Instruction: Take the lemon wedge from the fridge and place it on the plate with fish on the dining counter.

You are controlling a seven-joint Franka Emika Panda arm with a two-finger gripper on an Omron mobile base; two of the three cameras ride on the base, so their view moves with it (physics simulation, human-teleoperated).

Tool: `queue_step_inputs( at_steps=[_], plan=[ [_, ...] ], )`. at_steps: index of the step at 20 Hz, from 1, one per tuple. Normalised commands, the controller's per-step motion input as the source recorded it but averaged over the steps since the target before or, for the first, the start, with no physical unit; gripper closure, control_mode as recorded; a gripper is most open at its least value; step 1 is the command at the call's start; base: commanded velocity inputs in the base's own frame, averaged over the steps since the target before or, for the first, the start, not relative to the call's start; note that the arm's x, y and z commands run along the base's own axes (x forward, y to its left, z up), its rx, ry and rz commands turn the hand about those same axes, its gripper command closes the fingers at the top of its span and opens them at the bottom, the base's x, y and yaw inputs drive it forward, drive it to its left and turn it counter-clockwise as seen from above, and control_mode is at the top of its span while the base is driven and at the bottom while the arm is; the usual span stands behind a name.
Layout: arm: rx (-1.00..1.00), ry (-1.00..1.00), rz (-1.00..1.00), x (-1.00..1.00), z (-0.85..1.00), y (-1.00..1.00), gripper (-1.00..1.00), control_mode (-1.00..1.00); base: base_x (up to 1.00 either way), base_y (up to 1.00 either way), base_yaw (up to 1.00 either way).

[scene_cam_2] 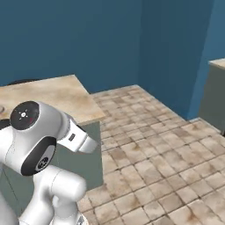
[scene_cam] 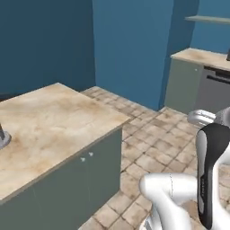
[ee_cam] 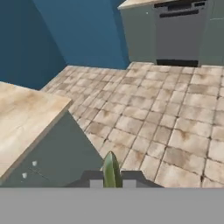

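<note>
In the hand view a thin yellow-green lemon wedge (ee_cam: 111, 169) stands upright between the two finger tips of my gripper (ee_cam: 112, 182), which is shut on it. The gripper hangs over the tiled floor, just off the corner of the dining counter (ee_cam: 24, 114). That counter's beige marble top on a grey-green base lies to the left in the left base view (scene_cam: 58, 121) and behind the arm's shoulder in the right base view (scene_cam_2: 55, 96). The fridge, the plate and the fish are out of view.
Brown tiled floor (scene_cam: 152, 148) spreads between the counter and the blue walls. A grey appliance front (ee_cam: 181, 33) sits under a light top at the far side (scene_cam: 202, 56). A grey object (scene_cam: 2, 137) stands on the counter top at the left edge of the left base view.
</note>
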Motion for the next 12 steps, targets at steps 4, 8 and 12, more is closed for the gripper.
queue_step_inputs(
  at_steps=[4,8,12],
  plan=[
    [0.0,0.0,0.0,0.0,0.0,0.0,1.0,1.0,0.51,0.0,0.86],
    [0.0,0.0,0.0,0.0,0.0,0.0,1.0,1.0,0.57,0.01,0.82],
    [0.0,0.0,0.0,0.0,0.0,0.0,1.0,1.0,0.73,0.09,0.57]
  ],
)
